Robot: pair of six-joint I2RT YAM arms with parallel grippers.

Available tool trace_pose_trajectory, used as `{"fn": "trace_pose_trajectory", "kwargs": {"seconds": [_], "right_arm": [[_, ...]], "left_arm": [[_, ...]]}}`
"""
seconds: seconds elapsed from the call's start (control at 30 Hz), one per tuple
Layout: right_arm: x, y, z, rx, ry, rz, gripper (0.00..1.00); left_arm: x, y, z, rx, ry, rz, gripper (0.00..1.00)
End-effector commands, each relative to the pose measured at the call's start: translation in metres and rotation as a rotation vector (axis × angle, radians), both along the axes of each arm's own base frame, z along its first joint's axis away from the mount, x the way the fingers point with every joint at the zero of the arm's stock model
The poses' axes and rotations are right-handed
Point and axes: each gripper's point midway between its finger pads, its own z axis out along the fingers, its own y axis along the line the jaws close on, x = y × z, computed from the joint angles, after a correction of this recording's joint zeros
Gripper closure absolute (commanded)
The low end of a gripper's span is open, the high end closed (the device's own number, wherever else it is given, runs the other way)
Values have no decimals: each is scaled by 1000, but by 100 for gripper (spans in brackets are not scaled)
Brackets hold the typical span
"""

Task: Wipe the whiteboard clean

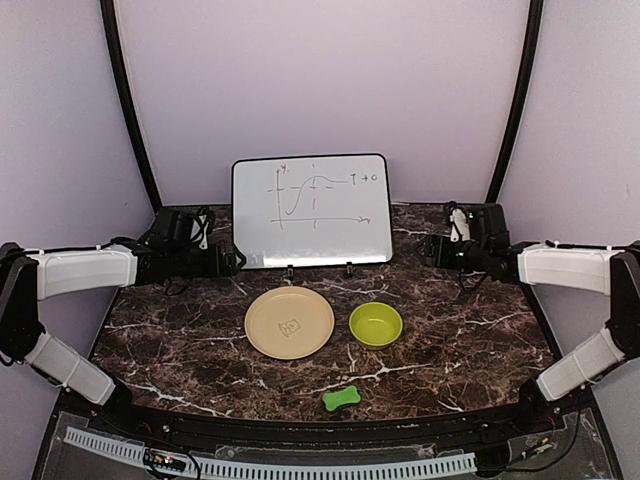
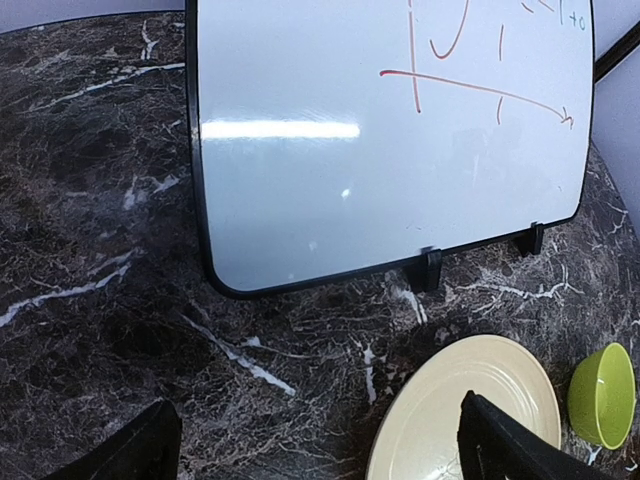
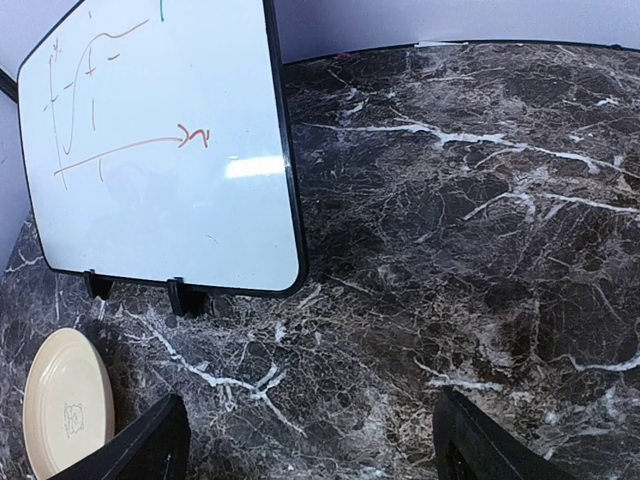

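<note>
From above, the whiteboard (image 1: pixel 310 210) stood at the middle of the counter's (image 1: pixel 470 330) far edge, propped nearly upright on two small black feet, probably so that its drawn face, a marker graph with axes and a curve, looked toward the arms and could be wiped from the front. A beige plate (image 1: pixel 289 322) and a green bowl (image 1: pixel 376 325) lay side by side in the middle of the counter. A small green bone-shaped piece (image 1: pixel 341 398) lay alone by the near edge; whether it was meant for wiping could not be told. The left claw (image 1: pixel 235 262) sat low beside the board's left bottom corner and the right claw (image 1: pixel 432 248) just off its right side, a flanking stance that looked suited to steadying or approaching the board from either side. In the left wrist view, the left claw (image 2: pixel 318 402) had its fingers spread wide with bare counter and part of the plate between them, gripping nothing, and it faced the whiteboard (image 2: pixel 380 150), one foot (image 2: pixel 430 268) and the plate's (image 2: pixel 470 410) rim. In the right wrist view, the right claw (image 3: pixel 310 398) was likewise spread apart and empty, aimed at the counter near the whiteboard's (image 3: pixel 160 170) lower right corner, the graph wholly unwiped.
</note>
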Motion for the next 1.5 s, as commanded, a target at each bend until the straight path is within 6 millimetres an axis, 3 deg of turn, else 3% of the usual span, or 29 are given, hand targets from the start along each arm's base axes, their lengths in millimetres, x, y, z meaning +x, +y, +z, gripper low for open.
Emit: {"fn": "trace_pose_trajectory", "kwargs": {"seconds": [0.0, 0.3, 0.47, 0.7, 0.9, 1.1, 1.47], "right_arm": [[13, 21, 12, -12, -52, 14, 18], [23, 88, -4, -87, -23, 82, 27], [30, 128, -28, -151, 13, 104, 34], [37, 168, -42, -207, 25, 92, 47], [33, 175, -58, -237, 56, 61, 57], [24, 173, -76, -241, 84, 42, 60], [42, 179, -90, -270, 89, 22, 60]], "left_arm": [[1, -4, 11, -27, -33, -4, 1], [2, -7, 26, -62, -55, 3, 1], [0, -5, 29, -68, -57, 11, 1], [-4, 1, 30, -55, -57, 28, 1], [-4, 2, 35, -61, -71, 37, 1], [-3, 4, 36, -54, -72, 48, 1], [-3, 5, 42, -61, -85, 54, 1]]}}
